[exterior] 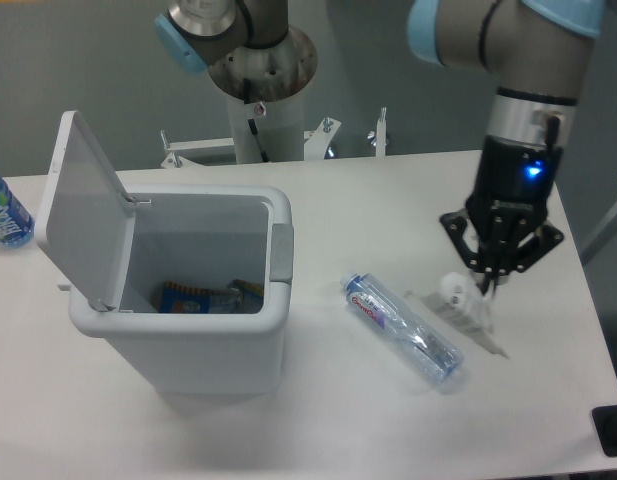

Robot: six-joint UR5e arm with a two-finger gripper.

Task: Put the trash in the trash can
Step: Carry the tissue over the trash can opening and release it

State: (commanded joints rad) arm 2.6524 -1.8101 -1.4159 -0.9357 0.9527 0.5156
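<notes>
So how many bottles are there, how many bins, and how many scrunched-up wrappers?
Bottles: 2, a clear one with a pink-red label lying on the table and a blue-labelled one at the far left edge.
Trash cans: 1, white, lid open.
Crumpled white wrappers: 1, under the gripper.
Total: 4 things.

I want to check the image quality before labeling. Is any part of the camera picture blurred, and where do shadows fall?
In the camera view, focus is soft overall; the crumpled wrapper under the gripper looks smeared, its edges unclear. The trash can casts a soft shadow on the table at its base; its inside is dim. The bottle shows only faint highlights.
</notes>
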